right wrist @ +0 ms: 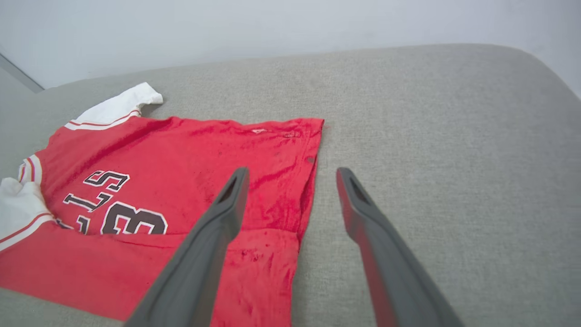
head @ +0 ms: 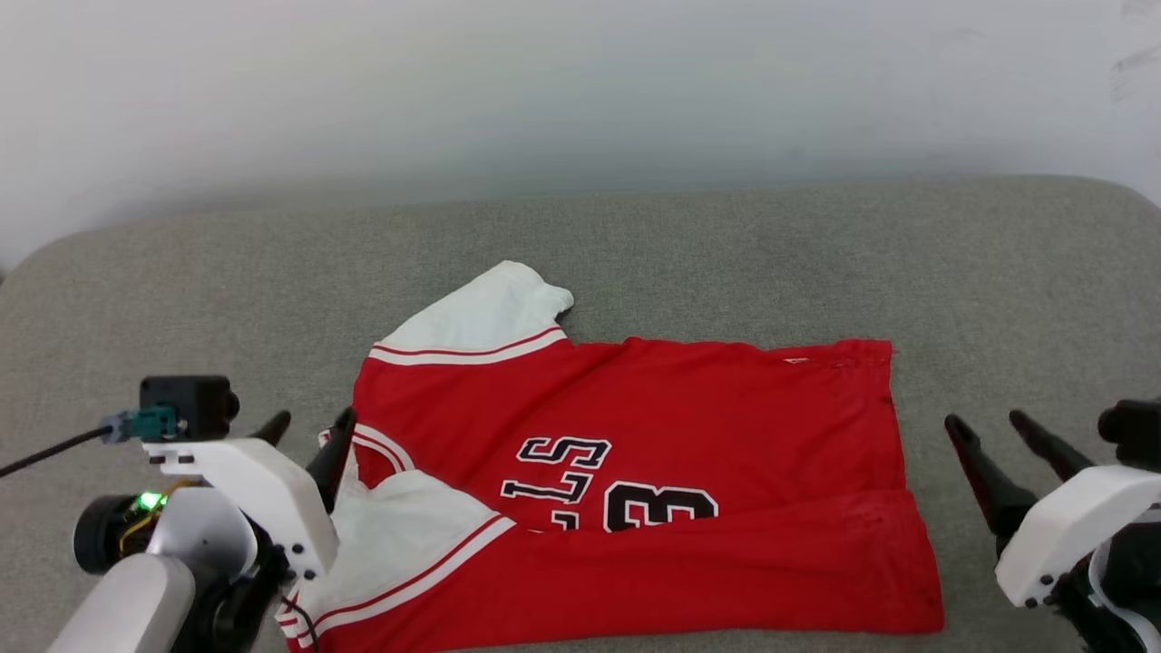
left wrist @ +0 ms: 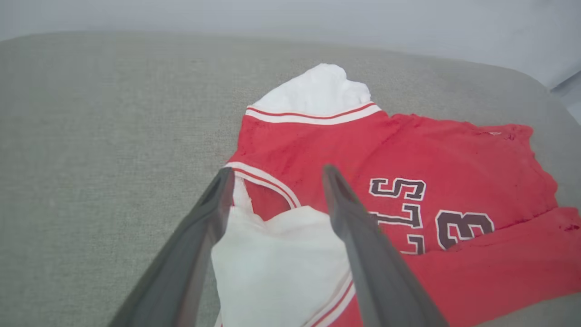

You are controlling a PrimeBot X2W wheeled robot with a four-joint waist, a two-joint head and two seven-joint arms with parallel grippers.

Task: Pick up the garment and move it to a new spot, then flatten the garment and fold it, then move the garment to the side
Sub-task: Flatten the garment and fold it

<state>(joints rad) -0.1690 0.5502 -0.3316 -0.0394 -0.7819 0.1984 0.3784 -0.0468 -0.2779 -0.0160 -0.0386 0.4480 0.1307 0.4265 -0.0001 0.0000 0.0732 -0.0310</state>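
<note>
the garment (head: 653,426), red with white sleeves, lies spread on the grey surface (head: 816,263), its near edge folded over.

The left gripper (head: 314,417) hangs low at the left, jaws spread wide, fingers pointing forward; the right gripper (head: 985,419) mirrors it at the right, jaws equally wide.

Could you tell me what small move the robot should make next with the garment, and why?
Probably reach the left gripper and right gripper, both open and empty, to the garment's far edge for a second fold. The near strip lies folded over the lettering, while the far sleeve sticks out flat.
</note>
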